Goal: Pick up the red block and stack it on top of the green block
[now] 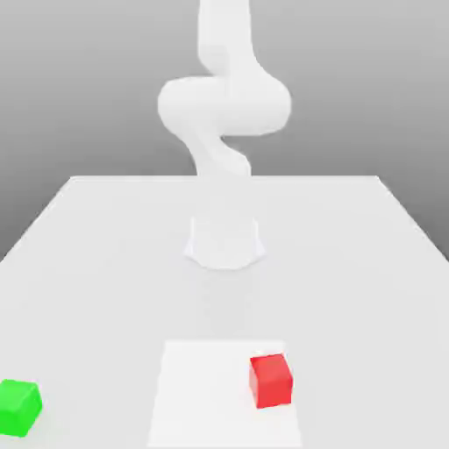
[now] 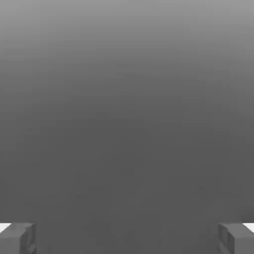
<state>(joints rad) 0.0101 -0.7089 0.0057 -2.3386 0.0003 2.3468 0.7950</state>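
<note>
The white arm [image 1: 224, 105] rises from the table [image 1: 105, 254], twisting up from its round base [image 1: 225, 243] and running off the upper edge of the exterior view; nothing of it comes near the blocks. Down at the near end of the table the red block [image 1: 270, 380] sits on a paler square patch [image 1: 224, 395], toward that patch's side on the exterior view's right; it stands flat and alone, nothing touching it. The green block [image 1: 18, 408] is well apart from it — far over at the exterior view's left, off the patch, close to the table's near corner. From the hand view, the gripper [image 2: 127, 238] looks out at plain grey and nothing else; its two fingertips [image 2: 18, 238] show at opposite corners of the picture, spread wide — a broad gap between them and nothing held there. Both blocks rest on the table surface, neither one stacked on the other.
</note>
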